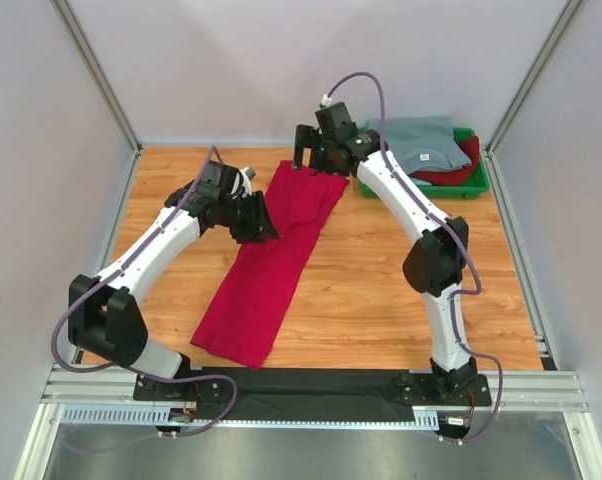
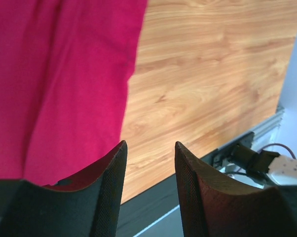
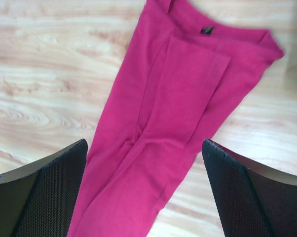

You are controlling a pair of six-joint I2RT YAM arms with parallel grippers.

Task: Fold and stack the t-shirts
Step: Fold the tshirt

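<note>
A crimson-red t-shirt [image 1: 271, 265] lies folded lengthwise into a long strip across the middle of the wooden table [image 1: 381, 290], running from far centre to the near left. It also shows in the left wrist view [image 2: 59, 84] and the right wrist view [image 3: 178, 113]. My left gripper [image 1: 264, 225] is open and empty over the strip's left edge, midway along. My right gripper [image 1: 311, 160] is open and empty above the strip's far end. A grey-blue t-shirt [image 1: 421, 140] lies folded on a darker red one [image 1: 451, 172] in the tray.
A green plastic tray [image 1: 478, 185] holding the folded shirts stands at the far right corner. Bare wood lies left and right of the strip. A black rail [image 1: 321, 385] with the arm bases runs along the near edge. Grey walls close in both sides.
</note>
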